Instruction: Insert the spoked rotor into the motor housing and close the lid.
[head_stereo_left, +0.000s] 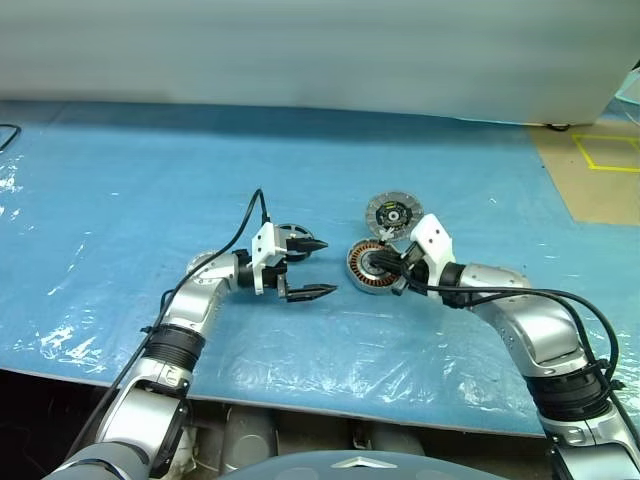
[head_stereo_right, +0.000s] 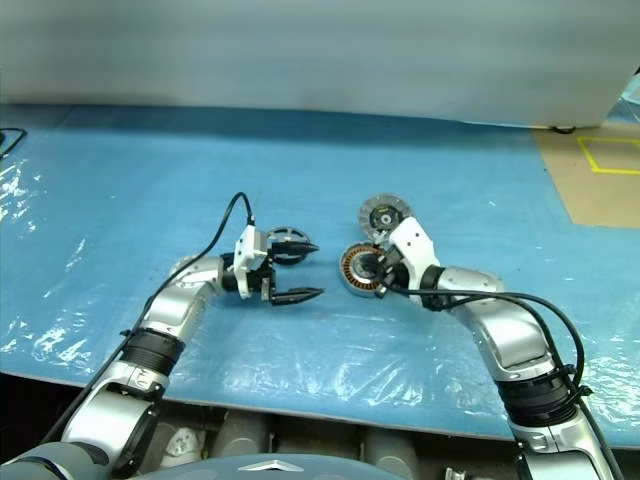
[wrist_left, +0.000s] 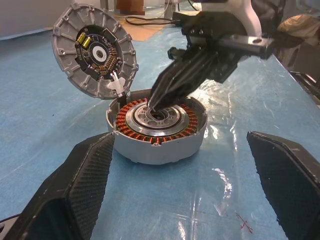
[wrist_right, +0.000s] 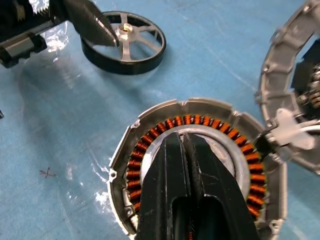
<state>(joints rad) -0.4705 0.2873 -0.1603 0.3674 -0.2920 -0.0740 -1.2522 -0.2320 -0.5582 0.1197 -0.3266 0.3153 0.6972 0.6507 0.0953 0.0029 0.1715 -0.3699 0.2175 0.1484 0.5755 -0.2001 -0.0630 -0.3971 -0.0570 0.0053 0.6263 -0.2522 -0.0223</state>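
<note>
The motor housing (head_stereo_left: 366, 266) sits on the blue sheet, its copper windings (wrist_right: 145, 145) ringing a silvery centre. Its lid (head_stereo_left: 393, 213) stands tipped up at the housing's far edge, ribbed face and black hub showing (wrist_left: 95, 50). My right gripper (wrist_right: 183, 138) is shut, fingers pressed together, with the tips pushed down into the housing's centre (wrist_left: 155, 107). The spoked rotor (wrist_right: 123, 42) lies flat on the sheet to the left of the housing. My left gripper (head_stereo_left: 312, 268) hangs open beside it, pointing toward the housing, one fingertip (wrist_right: 102, 30) over the rotor's spokes.
A crinkled blue plastic sheet (head_stereo_left: 120, 200) covers the table, whose front edge runs close to me. A tan patch with yellow tape (head_stereo_left: 600, 170) lies at the back right. A black cable (head_stereo_left: 245, 225) arcs over my left wrist.
</note>
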